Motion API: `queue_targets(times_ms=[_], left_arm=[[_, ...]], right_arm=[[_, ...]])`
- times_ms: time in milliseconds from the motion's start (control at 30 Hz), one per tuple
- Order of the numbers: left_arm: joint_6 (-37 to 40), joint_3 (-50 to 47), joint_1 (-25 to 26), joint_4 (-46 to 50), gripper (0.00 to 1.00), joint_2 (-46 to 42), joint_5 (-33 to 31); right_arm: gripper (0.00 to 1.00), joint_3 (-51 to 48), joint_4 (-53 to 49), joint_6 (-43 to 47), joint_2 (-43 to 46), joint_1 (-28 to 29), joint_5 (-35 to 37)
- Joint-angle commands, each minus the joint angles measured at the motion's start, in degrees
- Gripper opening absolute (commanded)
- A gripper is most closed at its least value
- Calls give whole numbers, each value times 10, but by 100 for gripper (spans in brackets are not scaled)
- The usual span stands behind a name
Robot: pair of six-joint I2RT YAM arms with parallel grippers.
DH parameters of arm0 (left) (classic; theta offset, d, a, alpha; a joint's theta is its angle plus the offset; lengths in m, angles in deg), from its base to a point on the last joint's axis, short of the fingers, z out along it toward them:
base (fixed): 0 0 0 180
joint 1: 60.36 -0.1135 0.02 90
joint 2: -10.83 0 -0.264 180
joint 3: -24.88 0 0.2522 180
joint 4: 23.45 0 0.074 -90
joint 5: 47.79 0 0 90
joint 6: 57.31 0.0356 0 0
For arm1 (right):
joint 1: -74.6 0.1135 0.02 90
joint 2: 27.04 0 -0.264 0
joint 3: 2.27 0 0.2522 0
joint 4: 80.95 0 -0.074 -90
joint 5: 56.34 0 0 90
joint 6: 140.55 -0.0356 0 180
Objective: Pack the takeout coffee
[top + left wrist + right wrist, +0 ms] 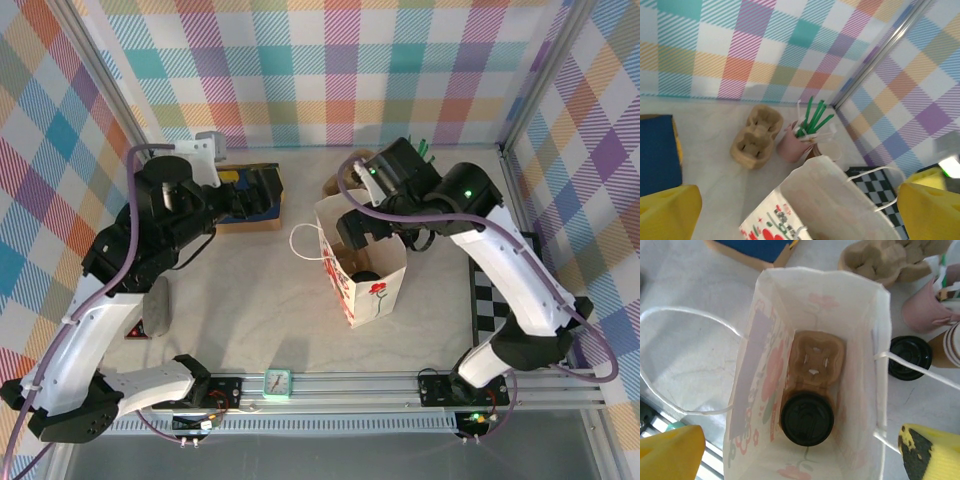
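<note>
The takeout coffee, a cup under a round black lid, stands deep inside the white flowered paper bag, in one slot of a brown cardboard carrier. From above its lid shows through the bag's open mouth at the table's middle. My right gripper hovers open over the mouth, its yellow fingers wide on either side and touching nothing. Left of the bag, my left gripper is open and holds nothing. In the left wrist view the bag lies between its fingers.
A loose black lid, a pink cup of green straws, stacked brown cups and an empty cardboard carrier stand behind the bag. A blue box lies under the left gripper, a checkered mat at right.
</note>
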Motion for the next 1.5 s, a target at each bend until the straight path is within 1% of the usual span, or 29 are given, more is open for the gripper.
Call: queue_targets(times_ms=[0,200,433,567,733,833,900,933,1033,1167,1300,1367,1400,1467], left_arm=[[-9,-21,-12,-6,100,-9,-15],[-21,-64,-31,-10,100,-18,-9],[-30,-127,-58,-6,100,-31,-6],[-38,-155,-78,-6,100,-41,10],[-47,-180,-84,-17,100,-44,55],[-43,-191,-82,-36,100,-43,115],[-51,-196,-74,-36,100,-39,143],[-54,-199,-66,-33,100,-38,146],[-74,-213,-34,-33,100,-46,137],[-118,-248,16,-85,100,-52,144],[-136,-262,66,-129,100,-24,122],[-141,-256,73,-131,94,-9,117],[-143,-254,74,-133,86,-3,119],[-148,-251,74,-138,60,9,130]], right_arm=[[99,2,27,15,25,-27,0],[99,18,34,29,36,-87,-8],[99,-5,71,33,47,-154,-45],[99,-12,82,27,41,-188,-47],[99,-29,97,13,36,-238,-62],[98,-42,105,10,30,-259,-76],[97,-58,113,6,30,-268,-84],[96,-66,118,4,31,-270,-88],[95,-93,134,0,39,-276,-97],[92,-118,150,-5,45,-281,-114],[85,-138,157,-10,44,-280,-143],[81,-147,160,-11,48,-280,-145],[80,-150,161,-10,51,-280,-144],[77,-156,161,-9,59,-280,-136]])
